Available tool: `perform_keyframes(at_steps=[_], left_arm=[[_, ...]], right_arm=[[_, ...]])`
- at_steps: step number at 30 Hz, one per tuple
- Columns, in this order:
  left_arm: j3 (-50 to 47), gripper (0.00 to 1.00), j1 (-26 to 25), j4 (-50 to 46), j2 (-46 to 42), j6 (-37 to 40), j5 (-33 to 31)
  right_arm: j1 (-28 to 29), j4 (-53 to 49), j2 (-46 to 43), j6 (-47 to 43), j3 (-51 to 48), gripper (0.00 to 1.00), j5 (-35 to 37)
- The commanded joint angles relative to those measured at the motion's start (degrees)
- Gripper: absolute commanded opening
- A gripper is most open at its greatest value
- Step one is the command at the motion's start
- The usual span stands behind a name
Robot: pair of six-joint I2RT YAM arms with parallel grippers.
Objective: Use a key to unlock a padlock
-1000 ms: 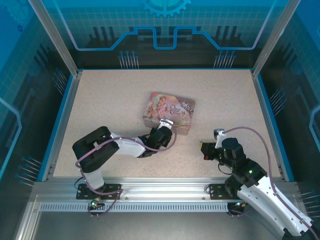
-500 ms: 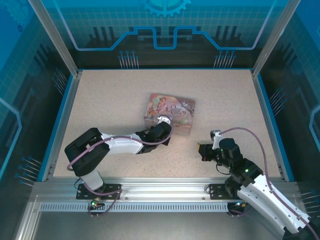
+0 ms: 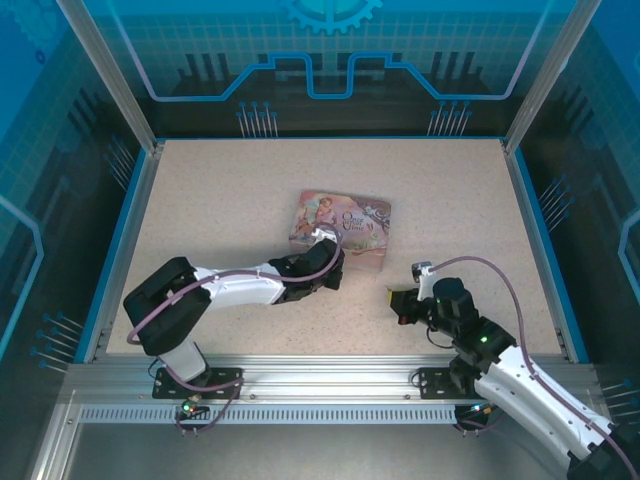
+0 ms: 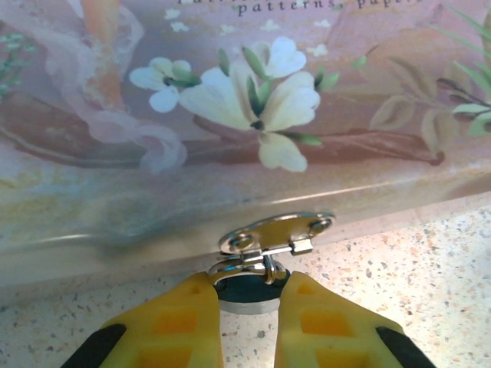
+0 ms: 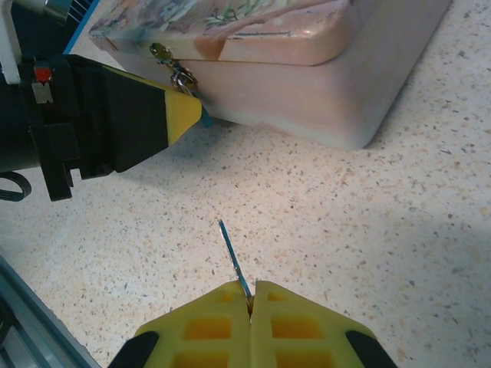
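My left arm reaches from the near left corner of the desk (image 3: 220,200) toward its middle, and my left end effector (image 3: 328,250) sits low against the side of the pink illustrated tin (image 3: 345,215) that faces the near edge. In my left wrist view that end effector (image 4: 249,287) is narrow, and its yellow fingers (image 4: 180,326) stand either side of the padlock (image 4: 247,294). The pads look to touch both of its sides, so I take it as gripped. The padlock hangs by its thin shackle from the small metal hasp (image 4: 276,230) on the tin's (image 4: 230,115) front wall, just above the speckled desk (image 4: 430,261). Its body is dark with a bright rim and shows only partly between my fingers. The tin lies flat about the middle of the desk with its lid down, turned a little off square to the edges. To the right of it, well apart from the padlock, the key (image 5: 230,257) sticks out of my right end effector (image 5: 251,297), a thin bluish-black blade that leans left, toward the tin (image 5: 322,84) and my left end effector (image 5: 192,103). My right fingers are pressed fully together on the key's base, above bare desk (image 5: 368,222). Seen from above, my right end effector (image 3: 400,300) sits close to the near edge, right of the middle, between the tin and the near right corner
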Motion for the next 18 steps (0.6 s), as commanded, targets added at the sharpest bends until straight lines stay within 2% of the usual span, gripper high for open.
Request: perform_keyframes(at_steps=[1,11,18], left_arm=[[3.09,0.0,0.33,0.12,-3.62,-5.31,2.72],[5.38,0.0,1.1,-0.95,-4.81,-12.59,8.91],[6.12,0.0,2.86,-1.07,-5.36,-16.54,14.79]], right_arm=[[1.73,7.44,0.12,-3.32,-2.02,0.0,-1.41],[3.27,16.12,4.1,-14.57,-2.81,0.0,-2.65],[3.35,22.06,17.28,-20.72,0.7,0.0,-5.35]])
